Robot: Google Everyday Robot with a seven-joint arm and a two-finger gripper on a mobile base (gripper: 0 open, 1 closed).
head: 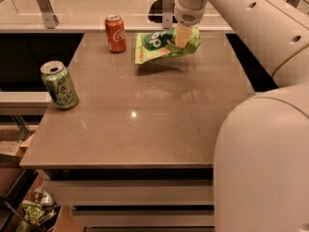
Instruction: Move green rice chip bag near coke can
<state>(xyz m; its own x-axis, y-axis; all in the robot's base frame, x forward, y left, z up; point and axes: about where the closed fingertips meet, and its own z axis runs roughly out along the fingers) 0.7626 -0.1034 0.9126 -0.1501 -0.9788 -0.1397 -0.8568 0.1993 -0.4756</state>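
1. green can (59, 85): stands upright near the left edge of the table (154, 129), well apart from the other things. it has pale lettering on its side and a silver top.
2. coke can (116, 34): red with white script, upright at the far side of the table, close to the back edge. it stands just left of the bag, with a narrow strip of bare tabletop showing between the two.
3. green rice chip bag (161, 43): light green and crinkled, it hangs a little above the tabletop, and its dark shadow falls on the surface directly beneath it. the dark green circle with white letters faces the camera. the left end sags toward the coke can without touching it. the right part sits between the jaws, so most of the bag extends to the left of the grip.
4. gripper (182, 42): points down from above at the far side of the table, right of the coke can. the jaws are clamped on the right part of the bag. the near pale finger (182, 34) lies across the bag's front face, and the other is hidden behind the bag.
5. arm (270, 57): white and bulky, it fills the right foreground and runs up and leftward to the wrist above the gripper.
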